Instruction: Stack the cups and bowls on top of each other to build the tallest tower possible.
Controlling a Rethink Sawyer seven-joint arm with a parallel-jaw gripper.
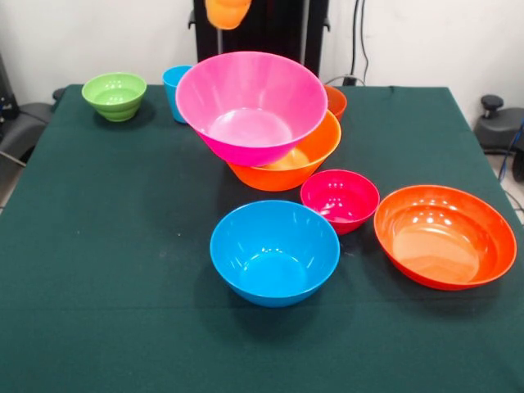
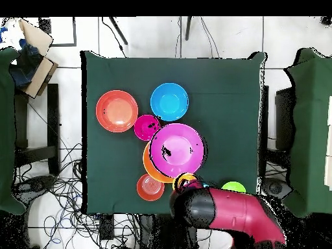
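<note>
The tower is two bowls with a cup between them: the big pink bowl (image 1: 251,106) (image 2: 176,150) rests tilted above the big orange bowl (image 1: 286,164) (image 2: 148,166). A yellow-orange cup (image 1: 227,11) (image 2: 186,179) hangs in the air above and behind it, held from above. The gripper itself is cut off by the top edge in the front view and lies under the arm (image 2: 224,214) in the overhead view. The medium blue bowl (image 1: 274,251), small magenta bowl (image 1: 340,199) and wide red-orange bowl (image 1: 444,236) sit apart on the cloth.
A small green bowl (image 1: 115,96) stands at the far left corner. A blue cup (image 1: 173,88) and a small orange-red bowl (image 1: 336,100) are partly hidden behind the pink bowl. The green tablecloth (image 1: 98,246) covers the table; chairs and cables surround it.
</note>
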